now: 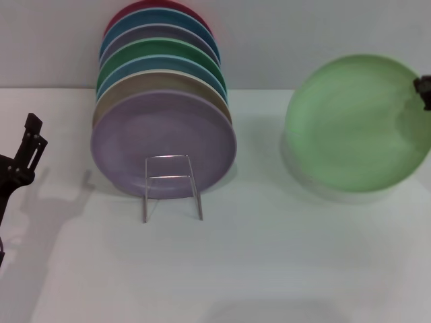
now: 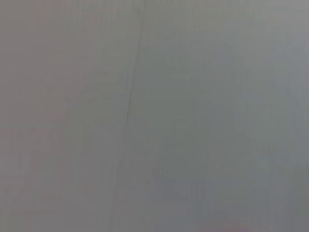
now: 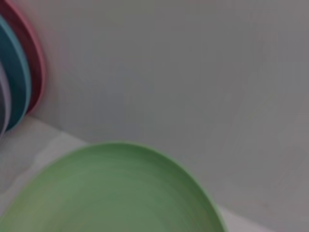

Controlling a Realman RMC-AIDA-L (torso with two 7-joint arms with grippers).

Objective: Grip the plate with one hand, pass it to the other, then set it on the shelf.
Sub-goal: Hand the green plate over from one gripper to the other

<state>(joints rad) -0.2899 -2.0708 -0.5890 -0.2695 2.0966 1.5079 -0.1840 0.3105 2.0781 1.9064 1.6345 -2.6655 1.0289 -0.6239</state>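
Observation:
The light green plate is off the table at the right, tilted with its face towards me, and its shadow lies on the white table below it. My right gripper is shut on its right rim at the view's edge. The plate also fills the lower part of the right wrist view. The silver wire shelf stands at centre left. My left gripper is parked at the far left, well apart from the plate and the shelf.
A row of several coloured plates leans upright behind the wire shelf, with a lilac plate in front and a dark green white-edged one further back. A grey wall stands behind the table. The left wrist view shows only plain grey surface.

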